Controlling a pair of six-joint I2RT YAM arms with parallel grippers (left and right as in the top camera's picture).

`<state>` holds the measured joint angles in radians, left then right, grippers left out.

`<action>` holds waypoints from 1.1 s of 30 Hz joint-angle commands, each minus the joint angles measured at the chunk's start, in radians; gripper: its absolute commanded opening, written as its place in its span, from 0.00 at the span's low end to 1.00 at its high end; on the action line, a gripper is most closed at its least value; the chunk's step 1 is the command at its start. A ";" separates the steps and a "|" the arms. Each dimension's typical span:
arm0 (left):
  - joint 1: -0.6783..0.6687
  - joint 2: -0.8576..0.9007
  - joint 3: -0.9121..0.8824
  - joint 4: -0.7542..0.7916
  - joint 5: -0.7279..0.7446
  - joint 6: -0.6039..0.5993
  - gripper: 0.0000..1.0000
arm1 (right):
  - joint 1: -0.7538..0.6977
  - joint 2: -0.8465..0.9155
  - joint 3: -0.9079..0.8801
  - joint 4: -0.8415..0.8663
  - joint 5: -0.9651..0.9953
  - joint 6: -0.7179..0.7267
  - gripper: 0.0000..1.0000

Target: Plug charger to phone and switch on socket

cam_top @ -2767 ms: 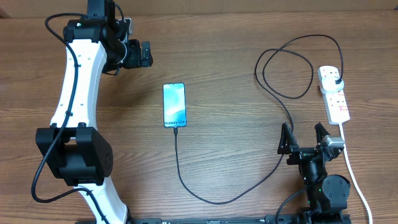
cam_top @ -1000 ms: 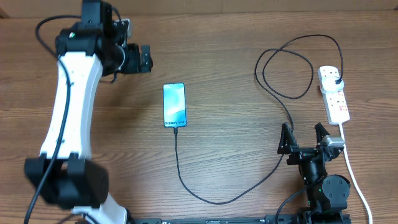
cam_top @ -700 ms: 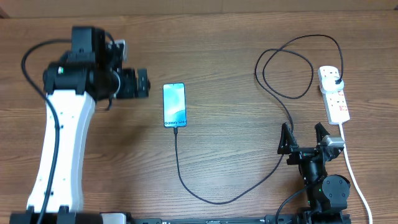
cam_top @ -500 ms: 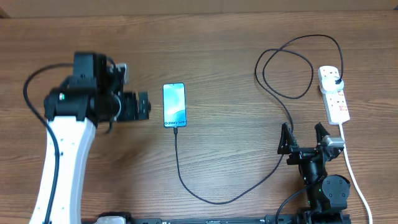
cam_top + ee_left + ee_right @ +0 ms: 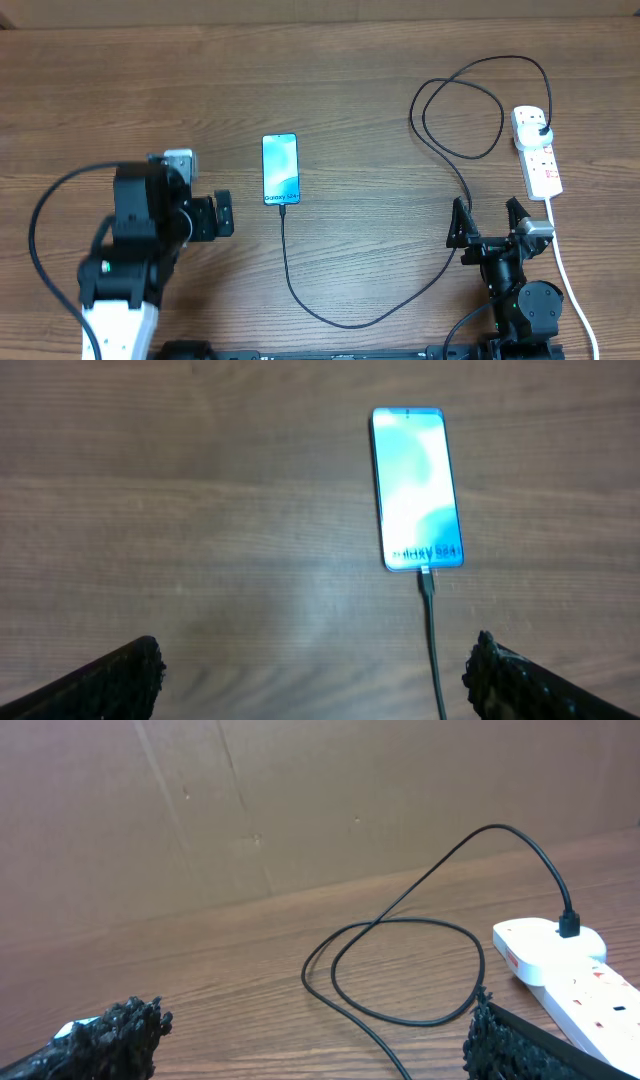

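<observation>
Phone and charger on a wooden surface (image 5: 370, 70): the phone (image 5: 281, 169) lies face up near the middle, blue screen lit, with the charger (image 5: 330, 318) seated in its lower edge. The thin black cable runs toward the near edge, curves right, passes beside the right gripper (image 5: 488, 220), loops once and ends in a black plug (image 5: 541, 130) at the far end of the white socket (image 5: 545, 170) on the right side. The left gripper (image 5: 222, 213) hovers just left of the phone's lower end, jaws spread wide and empty. The right gripper's jaws also stand spread, holding nothing, near the socket's white cord (image 5: 566, 275).
</observation>
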<state>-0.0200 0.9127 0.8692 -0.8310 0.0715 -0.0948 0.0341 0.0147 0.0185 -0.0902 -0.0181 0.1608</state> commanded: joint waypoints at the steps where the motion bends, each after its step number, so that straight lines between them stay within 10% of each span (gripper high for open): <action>1: -0.006 -0.095 -0.101 0.077 -0.023 0.021 1.00 | 0.004 -0.012 -0.011 0.006 0.010 0.000 1.00; 23: 0.005 -0.672 -0.757 0.861 0.048 0.230 1.00 | 0.004 -0.012 -0.011 0.006 0.010 0.000 1.00; 33: 0.033 -0.852 -0.864 0.829 0.044 0.253 1.00 | 0.004 -0.012 -0.011 0.006 0.010 0.000 1.00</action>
<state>0.0048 0.1081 0.0170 0.0196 0.1085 0.1165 0.0345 0.0147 0.0185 -0.0898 -0.0181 0.1608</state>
